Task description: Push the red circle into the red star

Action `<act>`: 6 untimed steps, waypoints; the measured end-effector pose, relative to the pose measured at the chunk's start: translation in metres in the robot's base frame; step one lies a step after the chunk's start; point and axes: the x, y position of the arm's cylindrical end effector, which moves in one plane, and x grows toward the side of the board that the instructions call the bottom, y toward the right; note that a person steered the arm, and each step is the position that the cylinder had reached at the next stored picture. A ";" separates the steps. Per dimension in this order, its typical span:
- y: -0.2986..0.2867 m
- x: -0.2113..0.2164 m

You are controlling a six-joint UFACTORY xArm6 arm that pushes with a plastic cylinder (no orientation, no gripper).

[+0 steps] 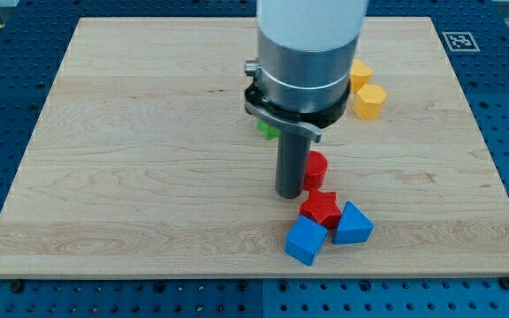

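Observation:
The red circle (315, 169) stands on the wooden board just right of centre. The red star (322, 210) lies right below it, almost touching. My tip (289, 193) rests on the board at the left side of the red circle, touching or nearly touching it, and just up-left of the red star. The arm's large grey body hides the board above the tip.
A blue cube (305, 241) and a blue triangular block (353, 224) sit against the red star's lower side. Two yellow blocks (368, 102) (360, 73) lie at the upper right. A green block (266, 130) peeks out from behind the arm. The board (131, 132) ends near all the view's sides.

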 end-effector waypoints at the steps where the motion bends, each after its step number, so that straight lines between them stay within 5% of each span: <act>1: -0.025 -0.012; 3: -0.019 -0.065; 6: 0.045 -0.029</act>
